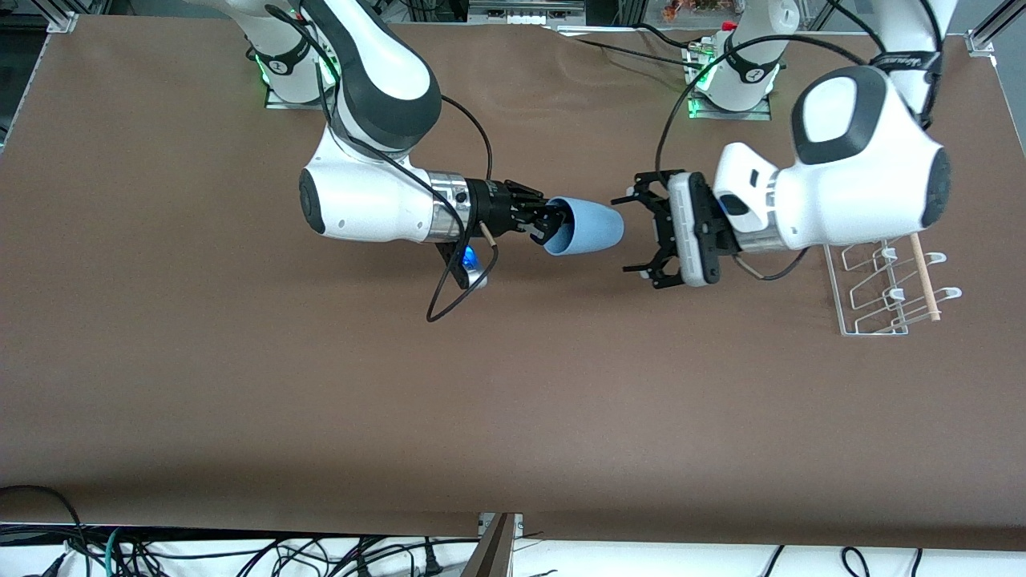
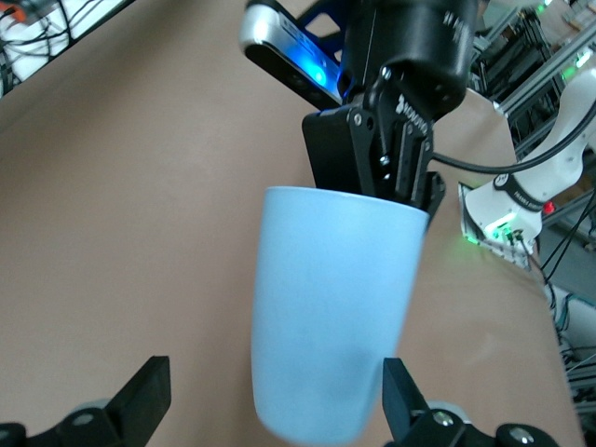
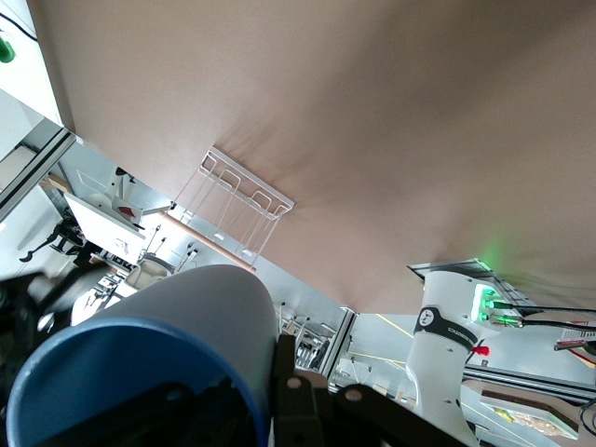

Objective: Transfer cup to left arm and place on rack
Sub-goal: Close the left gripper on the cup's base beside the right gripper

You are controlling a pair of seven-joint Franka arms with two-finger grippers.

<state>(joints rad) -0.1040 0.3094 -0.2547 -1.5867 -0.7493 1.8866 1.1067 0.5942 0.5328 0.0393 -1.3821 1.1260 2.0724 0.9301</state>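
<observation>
The light-blue cup (image 1: 589, 228) is held sideways in the air over the middle of the table. My right gripper (image 1: 553, 224) is shut on its rim, one finger inside and one outside, as the right wrist view shows (image 3: 270, 391). The cup's closed end points at my left gripper (image 1: 635, 236), which is open. In the left wrist view the cup (image 2: 326, 317) reaches in between the left gripper's (image 2: 277, 396) spread fingertips and lies closer to one finger (image 2: 400, 391). The rack (image 1: 890, 288) stands on the table at the left arm's end, under the left arm.
A thin wooden dowel (image 1: 923, 276) lies along the rack's side. The rack (image 3: 244, 200) also shows in the right wrist view. A black cable (image 1: 449, 288) loops down from the right wrist. Bare brown table surface (image 1: 513, 401) spreads nearer the front camera.
</observation>
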